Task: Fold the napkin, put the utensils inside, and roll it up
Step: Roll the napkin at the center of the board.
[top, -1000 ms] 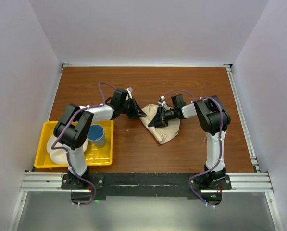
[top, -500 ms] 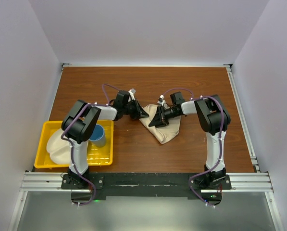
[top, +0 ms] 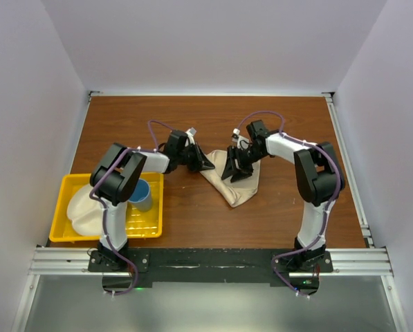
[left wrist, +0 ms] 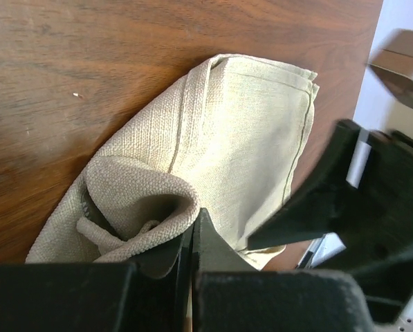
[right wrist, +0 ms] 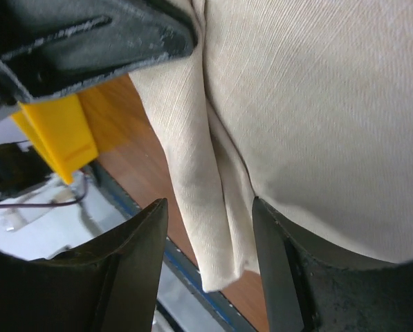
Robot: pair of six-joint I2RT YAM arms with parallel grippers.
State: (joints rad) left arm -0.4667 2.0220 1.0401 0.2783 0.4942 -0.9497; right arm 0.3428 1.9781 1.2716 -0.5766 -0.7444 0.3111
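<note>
Brown wooden table (top: 192,221). Plain beige cloth napkin (top: 239,185) crumpled on it. My left gripper (top: 207,165) clenched on its edge; my right gripper (top: 234,173) jaws apart, straddling a fold.

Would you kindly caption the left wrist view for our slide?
Left fingers shut, pinching a bunched fold of the beige napkin.

Nope, 0 readable text here: no labels, brands or numbers on the napkin (top: 237,187), the yellow tray (top: 147,227) or the blue cup (top: 141,196).
</note>
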